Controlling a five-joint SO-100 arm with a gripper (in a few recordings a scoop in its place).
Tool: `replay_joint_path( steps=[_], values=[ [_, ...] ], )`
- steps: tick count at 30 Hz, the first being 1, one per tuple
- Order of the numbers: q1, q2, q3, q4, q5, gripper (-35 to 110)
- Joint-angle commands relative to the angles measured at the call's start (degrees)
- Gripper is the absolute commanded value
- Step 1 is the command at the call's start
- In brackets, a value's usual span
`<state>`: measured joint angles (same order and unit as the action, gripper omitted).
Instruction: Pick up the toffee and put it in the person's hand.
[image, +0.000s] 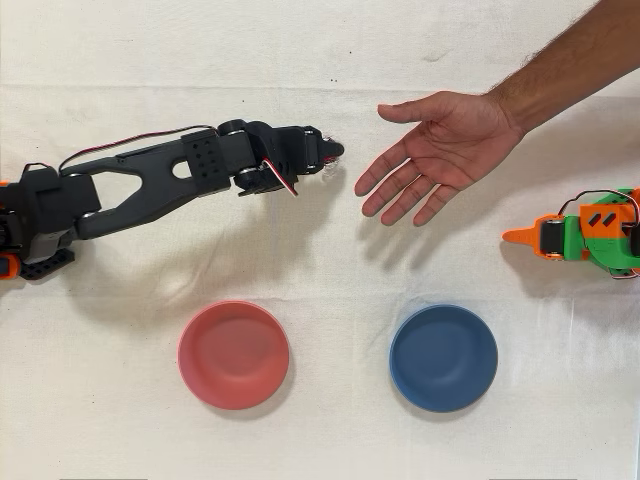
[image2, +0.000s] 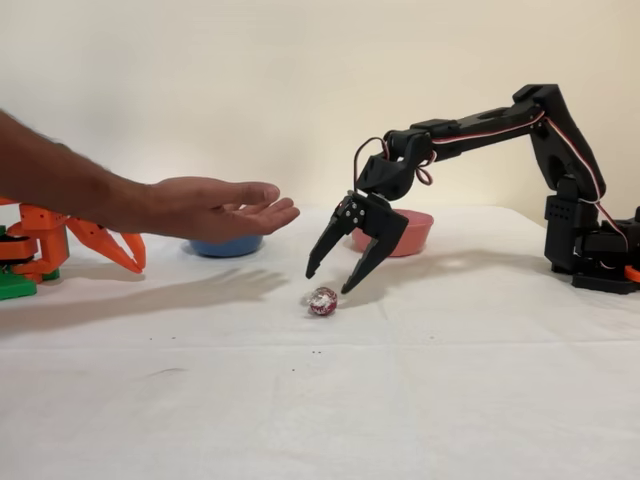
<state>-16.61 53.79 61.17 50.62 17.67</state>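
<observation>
The toffee (image2: 322, 301), a small red sweet in a shiny crinkled wrapper, lies on the white cloth in the fixed view. My black gripper (image2: 330, 280) hangs just above it, open, its two fingers spread to either side and pointing down, with nothing between them. Seen from overhead, the gripper (image: 333, 153) reaches in from the left and covers most of the sweet. The person's hand (image: 440, 150) is held palm up with fingers spread, a short way to the right of the gripper. From the side, the hand (image2: 215, 205) hovers above the table, left of the gripper.
A pinkish-red bowl (image: 233, 354) and a blue bowl (image: 443, 358) sit side by side on the near cloth in the overhead view. The red bowl (image2: 415, 235) stands right behind my gripper in the fixed view. The idle orange arm (image: 585, 235) rests at the right edge.
</observation>
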Motion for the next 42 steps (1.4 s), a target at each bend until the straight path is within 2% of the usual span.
replay_joint_path(
  steps=[1, 24, 42],
  values=[
    [-0.9, 1.8, -3.8, -0.5, 0.4, 23],
    [-1.3, -3.7, -7.6, -2.0, 3.5, 21],
    [-1.1, -1.7, -10.5, -1.0, 3.5, 12]
  ],
)
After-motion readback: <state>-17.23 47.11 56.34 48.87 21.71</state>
